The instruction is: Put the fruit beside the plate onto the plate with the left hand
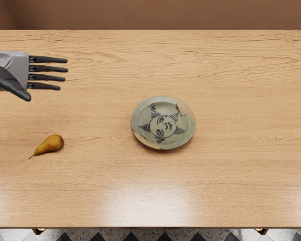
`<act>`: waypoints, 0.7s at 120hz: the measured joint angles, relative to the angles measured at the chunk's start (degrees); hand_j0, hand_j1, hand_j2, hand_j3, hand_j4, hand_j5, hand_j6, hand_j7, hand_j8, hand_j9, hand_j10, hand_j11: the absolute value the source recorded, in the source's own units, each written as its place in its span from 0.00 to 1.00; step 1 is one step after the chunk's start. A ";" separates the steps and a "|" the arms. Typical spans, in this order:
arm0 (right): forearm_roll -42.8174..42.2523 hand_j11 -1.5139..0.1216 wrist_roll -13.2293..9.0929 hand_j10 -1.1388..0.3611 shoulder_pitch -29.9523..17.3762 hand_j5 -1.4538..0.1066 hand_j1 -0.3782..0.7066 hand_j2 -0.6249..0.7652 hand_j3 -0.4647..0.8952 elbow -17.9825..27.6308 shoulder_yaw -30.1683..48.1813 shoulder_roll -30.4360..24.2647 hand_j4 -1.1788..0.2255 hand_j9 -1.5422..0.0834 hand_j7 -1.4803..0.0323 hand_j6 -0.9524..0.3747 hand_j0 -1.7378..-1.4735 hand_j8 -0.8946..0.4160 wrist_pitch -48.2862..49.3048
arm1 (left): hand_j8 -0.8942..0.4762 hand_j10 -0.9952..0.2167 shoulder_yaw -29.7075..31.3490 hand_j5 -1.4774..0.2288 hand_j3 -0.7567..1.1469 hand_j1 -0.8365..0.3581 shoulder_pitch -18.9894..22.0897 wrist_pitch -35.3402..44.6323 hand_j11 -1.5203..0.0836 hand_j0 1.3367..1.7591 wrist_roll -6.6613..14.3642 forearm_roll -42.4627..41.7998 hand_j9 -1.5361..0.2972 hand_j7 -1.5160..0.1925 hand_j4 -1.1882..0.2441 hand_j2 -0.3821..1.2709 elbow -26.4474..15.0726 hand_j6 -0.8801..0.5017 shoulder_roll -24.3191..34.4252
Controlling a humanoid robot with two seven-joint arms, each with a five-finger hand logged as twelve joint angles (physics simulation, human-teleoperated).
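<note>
From the head view, the grey-and-black five-fingered left hand (27,76) enters at the far left, fingers stretched flat and holding nothing, above the light wooden table (231,175). The small golden-brown pear (50,144) lies on its side near the left edge, nearer than the hand and well apart from the round grey-green ceramic plate (163,123) with dark painted markings at the table's middle. The plate is bare. The hand's released pose probably readies a reach for the pear.
</note>
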 joint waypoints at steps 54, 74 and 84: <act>-0.17 0.93 0.00 0.76 0.34 0.93 0.03 0.45 0.34 0.00 -0.38 0.00 0.84 0.95 0.98 0.72 0.30 0.68 0.00 | 0.63 0.80 -0.40 0.85 0.40 0.97 -7.02 0.01 0.93 0.76 0.77 15.42 0.82 0.87 0.81 0.23 -6.16 0.62 -0.23; -0.18 0.93 0.00 0.76 0.35 0.93 0.03 0.45 0.34 0.02 -0.40 0.00 0.84 0.95 0.98 0.72 0.30 0.68 0.00 | 0.62 0.79 -0.56 0.84 0.40 0.95 -8.06 0.01 0.92 0.76 2.29 24.99 0.81 0.86 0.80 0.23 -9.25 0.61 -0.52; -0.19 0.93 0.00 0.76 0.35 0.93 0.03 0.45 0.34 0.03 -0.40 0.00 0.84 0.95 0.98 0.72 0.30 0.68 0.00 | 0.62 0.79 -0.60 0.83 0.40 0.95 -9.60 0.01 0.91 0.76 2.51 29.29 0.81 0.86 0.80 0.24 -10.93 0.61 -0.86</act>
